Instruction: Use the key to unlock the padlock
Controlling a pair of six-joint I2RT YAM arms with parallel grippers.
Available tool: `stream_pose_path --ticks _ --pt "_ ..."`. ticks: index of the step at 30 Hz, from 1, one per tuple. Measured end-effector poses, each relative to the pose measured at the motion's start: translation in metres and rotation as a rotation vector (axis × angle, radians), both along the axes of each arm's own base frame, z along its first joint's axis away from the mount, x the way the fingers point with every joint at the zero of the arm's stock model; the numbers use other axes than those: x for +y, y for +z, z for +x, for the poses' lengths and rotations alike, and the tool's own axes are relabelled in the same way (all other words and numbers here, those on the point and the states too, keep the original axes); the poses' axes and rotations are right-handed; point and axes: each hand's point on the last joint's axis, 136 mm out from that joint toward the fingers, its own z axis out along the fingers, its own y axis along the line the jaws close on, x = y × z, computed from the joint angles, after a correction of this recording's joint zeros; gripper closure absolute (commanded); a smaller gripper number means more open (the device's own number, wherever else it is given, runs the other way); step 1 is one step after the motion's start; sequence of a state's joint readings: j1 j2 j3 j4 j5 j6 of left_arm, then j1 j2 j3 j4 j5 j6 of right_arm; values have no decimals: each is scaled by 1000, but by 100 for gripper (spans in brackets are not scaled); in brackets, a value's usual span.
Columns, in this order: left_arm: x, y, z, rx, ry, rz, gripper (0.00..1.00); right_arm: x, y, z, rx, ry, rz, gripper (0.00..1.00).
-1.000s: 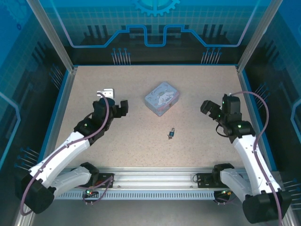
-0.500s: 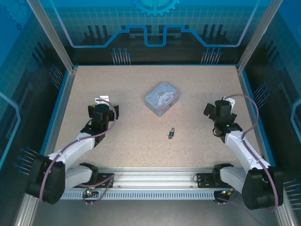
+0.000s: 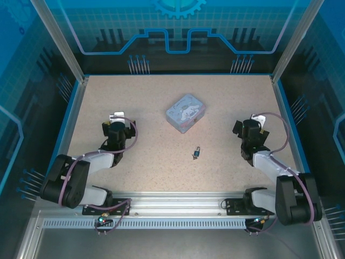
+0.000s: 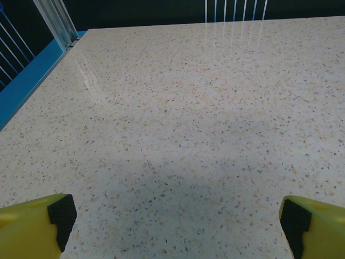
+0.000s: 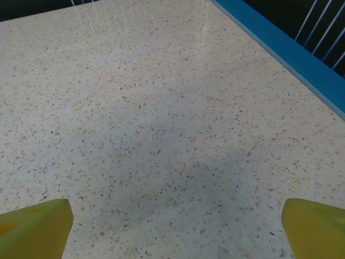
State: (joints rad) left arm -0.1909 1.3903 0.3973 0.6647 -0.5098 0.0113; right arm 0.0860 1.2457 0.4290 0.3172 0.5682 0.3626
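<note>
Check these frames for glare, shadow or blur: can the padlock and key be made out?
Top external: even light and sharp, but the padlock and key are tiny dark specks, hard to tell apart. Left wrist: pale glare streaks on the far part of the table, a soft shadow nearer the camera. Right wrist: much the same, glare far off, a broad shadow mid-frame; both sharp.

No readable text, labels, numbers — tin (image 3: 186,113) print illegible.

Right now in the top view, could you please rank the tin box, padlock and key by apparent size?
1. tin box, by far
2. padlock and key: both tiny, too alike to rank
</note>
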Motion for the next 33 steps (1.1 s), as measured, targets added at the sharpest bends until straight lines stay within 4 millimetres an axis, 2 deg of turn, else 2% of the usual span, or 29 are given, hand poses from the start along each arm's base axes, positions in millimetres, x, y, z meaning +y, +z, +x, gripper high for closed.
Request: stream_pose_path --ticks 2,5,8,13,20,22,26,28,33 --pt "1 3 4 -20 -10 -5 1 1 -3 3 5 21 -22 0" --pt "6 4 10 -54 -17 -19 1 6 2 8 -34 62 -53 0" --pt "12 -6 12 -45 -17 -30 1 5 7 10 -96 78 -65 0" --pt "13 -11 16 -45 -44 -58 1 3 -6 11 -106 108 -57 0" --pt "9 -17 18 -48 -85 -86 1 25 8 25 -185 256 -47 0" --pt "7 -16 19 -52 -93 -93 1 32 5 28 -181 304 -46 0" --pt "7 -16 20 -57 -99 -109 1 48 -18 34 -122 407 -40 0" --pt "7 -16 20 -57 -105 -117 1 54 -21 37 -101 448 -35 0" --pt "12 -16 20 -56 -112 -132 1 62 -6 51 -134 494 -42 0"
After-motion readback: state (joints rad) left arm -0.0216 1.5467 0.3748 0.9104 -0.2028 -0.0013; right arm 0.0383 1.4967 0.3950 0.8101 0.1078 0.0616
